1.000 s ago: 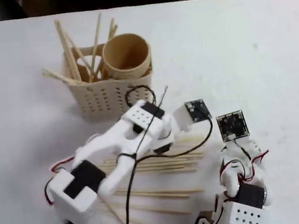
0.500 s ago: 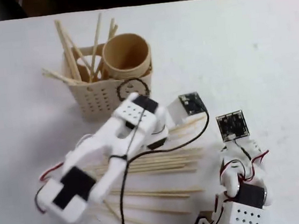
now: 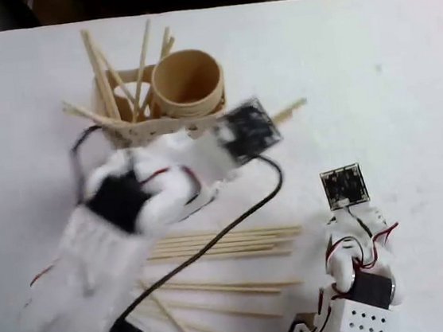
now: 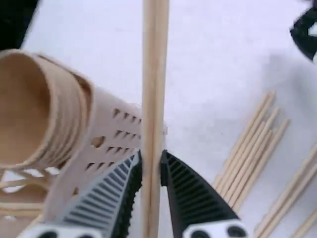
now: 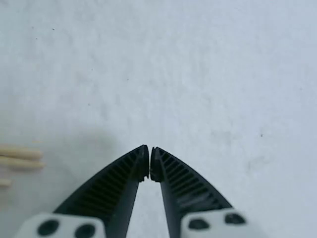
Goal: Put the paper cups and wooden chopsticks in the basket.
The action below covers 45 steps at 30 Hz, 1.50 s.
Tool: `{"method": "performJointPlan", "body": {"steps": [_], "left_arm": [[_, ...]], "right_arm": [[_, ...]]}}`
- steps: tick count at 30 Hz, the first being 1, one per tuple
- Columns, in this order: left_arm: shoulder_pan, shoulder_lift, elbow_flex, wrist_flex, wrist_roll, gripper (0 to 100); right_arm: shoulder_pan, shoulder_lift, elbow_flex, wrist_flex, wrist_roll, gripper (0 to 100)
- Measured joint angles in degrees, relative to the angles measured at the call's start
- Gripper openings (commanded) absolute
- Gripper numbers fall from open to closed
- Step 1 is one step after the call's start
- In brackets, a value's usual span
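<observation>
High view: on a white desk [image 3: 371, 77], a perforated basket [image 3: 161, 128] holds nested paper cups [image 3: 188, 82] and several standing chopsticks [image 3: 101, 67] that lean out over its rim. The left arm [image 3: 137, 196] stretches across the front of the basket. The tip of the held chopsticks [image 3: 291, 110] pokes out just beside the basket's corner. Loose chopsticks [image 3: 222, 244] lie scattered on the desk nearer the arm bases, well apart from the basket. The right arm [image 3: 353, 271] sits folded low beside them.

Left wrist view: the left gripper [image 4: 151, 161] has its jaws clamped on 2 wooden chopsticks, side by side, running straight out past the jaw tips. The basket wall and the paper cups lie close beside the jaws.

Right wrist view: the right gripper [image 5: 149, 163] has its jaws together, tips touching, over bare desk, with a few chopstick ends off to one side.
</observation>
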State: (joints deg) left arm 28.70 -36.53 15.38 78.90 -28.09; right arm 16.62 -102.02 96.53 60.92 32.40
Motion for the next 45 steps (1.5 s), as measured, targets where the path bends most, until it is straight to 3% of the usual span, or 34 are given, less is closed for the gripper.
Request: {"method": "performJointPlan", "body": {"steps": [4,10,22,27,36,39,42,45], "left_arm": [[-5.0,-8.4,-3.5,-5.2,4.0,2],[-13.7,-11.2,-4.8,-21.1,10.1,2],[-28.7,6.5,4.8,-55.7,27.3,2],[-31.6,12.3,9.0,-58.1,31.6,2],[-31.9,12.7,13.9,-58.7,32.0,3],[-31.9,12.7,14.0,-58.7,32.1,8],[-31.9,12.1,13.7,-56.2,32.1,15],[-31.8,9.9,11.3,-50.8,32.1,15]], "right_arm": [[0.0,0.0,0.0,0.0,0.0,2.5],[0.0,0.0,0.0,0.0,0.0,2.5],[0.0,0.0,0.0,0.0,0.0,2.5],[0.0,0.0,0.0,0.0,0.0,2.5],[0.0,0.0,0.0,0.0,0.0,2.5],[0.0,0.0,0.0,0.0,0.0,2.5],[0.0,0.0,0.0,0.0,0.0,2.5],[0.0,0.0,0.0,0.0,0.0,2.5]]}}
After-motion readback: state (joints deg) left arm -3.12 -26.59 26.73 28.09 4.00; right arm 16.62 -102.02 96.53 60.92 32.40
